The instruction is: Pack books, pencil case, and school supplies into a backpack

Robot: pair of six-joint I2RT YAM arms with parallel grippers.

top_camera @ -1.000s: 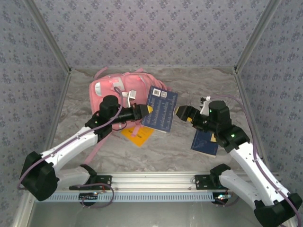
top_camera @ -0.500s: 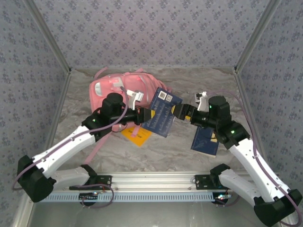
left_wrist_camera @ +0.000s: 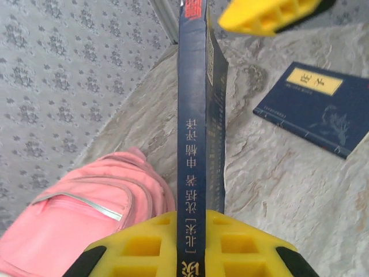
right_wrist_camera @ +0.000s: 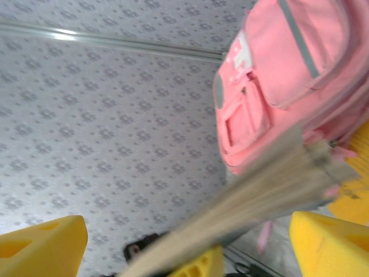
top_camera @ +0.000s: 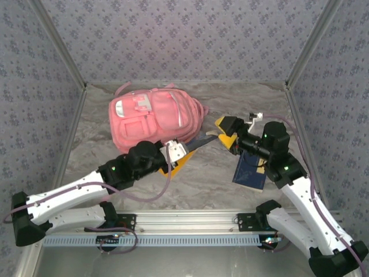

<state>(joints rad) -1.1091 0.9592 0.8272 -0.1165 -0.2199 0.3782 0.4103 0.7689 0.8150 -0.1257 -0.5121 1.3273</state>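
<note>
Marbled table [top_camera: 202, 190], patterned walls all round. Closest to me, the left gripper [top_camera: 177, 153] is clamped on a navy book [top_camera: 202, 141], holding it up on edge off the table with the spine facing its own wrist cam. The book's long axis runs straight out from the jaws, away and to the right, toward the right gripper [top_camera: 226, 133]. That one's spread wide, yellow pads [right_wrist_camera: 328, 242] either side of the book's far end; can't tell if either pad touches it. A yellow book [top_camera: 180, 164] lies flat right under the left gripper. The other navy book [top_camera: 249, 170] lies flat under the right arm, cover up. Furthest back, the backpack [top_camera: 153, 115] lies flat with its front pockets up; can't see inside it.
</note>
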